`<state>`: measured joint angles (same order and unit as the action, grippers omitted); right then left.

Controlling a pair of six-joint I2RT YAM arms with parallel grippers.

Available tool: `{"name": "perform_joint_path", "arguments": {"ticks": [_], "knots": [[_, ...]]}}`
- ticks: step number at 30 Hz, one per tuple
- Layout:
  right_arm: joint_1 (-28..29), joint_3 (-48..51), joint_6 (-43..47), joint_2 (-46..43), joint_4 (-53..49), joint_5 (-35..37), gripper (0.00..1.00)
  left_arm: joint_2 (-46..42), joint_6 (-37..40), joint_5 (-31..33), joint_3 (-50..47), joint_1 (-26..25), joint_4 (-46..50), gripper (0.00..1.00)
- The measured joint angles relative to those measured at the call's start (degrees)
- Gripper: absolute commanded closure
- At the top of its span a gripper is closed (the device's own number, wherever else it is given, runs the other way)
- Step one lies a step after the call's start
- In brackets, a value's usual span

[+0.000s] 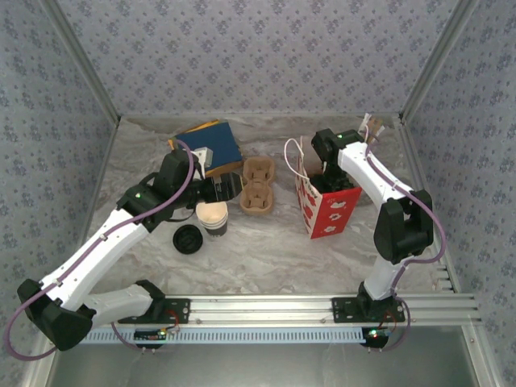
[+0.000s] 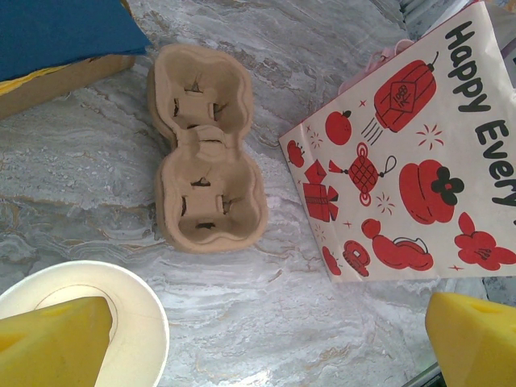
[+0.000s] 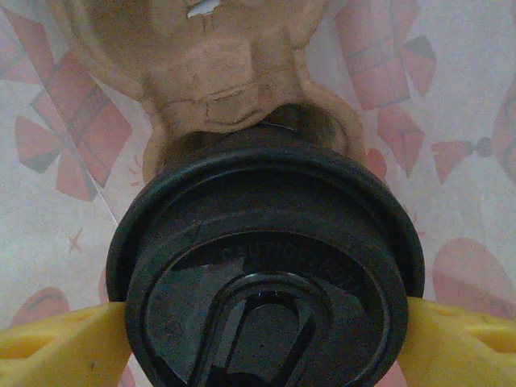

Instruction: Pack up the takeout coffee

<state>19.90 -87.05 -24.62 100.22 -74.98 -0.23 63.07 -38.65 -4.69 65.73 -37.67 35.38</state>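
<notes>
**Takeout coffee**, a cup capped by a round black plastic lid (image 3: 266,242), was viewed from above inside the red-and-white printed paper bag (image 1: 329,211), where it was seated in a brown moulded-pulp carrier (image 3: 230,89). The right gripper (image 3: 266,310) was set into the bag's mouth, its yellow fingertips (image 3: 68,347) spread at either side of the lid. Whether they pressed on the rim or stood just clear could not be told. For a clean release, the jaws would best be spread fully before any lift. The wrist would then best be drawn straight up, so that neither lid nor paper wall is caught. Just beside the bag, an empty two-well pulp tray (image 2: 208,157) was laid on the marbled table (image 2: 322,322). Farther from the bag, the left gripper (image 2: 266,310) was held wide open with nothing between its fingers, one finger above a white paper cup (image 2: 143,318).
</notes>
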Motion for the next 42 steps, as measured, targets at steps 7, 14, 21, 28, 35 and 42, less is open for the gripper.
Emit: {"name": "perform_joint_path", "arguments": {"ticks": [7, 14, 21, 28, 35, 42], "knots": [[0.02, 0.0, -0.02, -0.11, 0.0, -0.02, 0.11, -0.02, 0.0, 0.0, 0.0, -0.02, 0.0, 0.0], [0.39, 0.11, -0.02, -0.2, -0.59, 0.02, 0.1, 0.0, 0.0, 0.0, 0.0, -0.33, 0.0, 0.0], [0.39, 0.13, -0.17, -0.2, -0.66, 0.04, 0.1, -0.02, 0.0, 0.0, 0.0, -0.33, 0.0, 0.0], [0.39, 0.17, -0.2, -0.2, -0.68, 0.04, 0.1, -0.02, -0.02, 0.0, 0.0, -0.33, 0.0, 0.0], [0.44, 0.17, -0.22, -0.2, -0.7, 0.04, 0.1, -0.02, -0.02, 0.0, 0.0, -0.33, 0.0, 0.0], [0.66, 0.17, -0.44, -0.2, -0.76, 0.33, 0.1, -0.02, -0.02, 0.0, 0.0, -0.33, 0.0, 0.0]]}}
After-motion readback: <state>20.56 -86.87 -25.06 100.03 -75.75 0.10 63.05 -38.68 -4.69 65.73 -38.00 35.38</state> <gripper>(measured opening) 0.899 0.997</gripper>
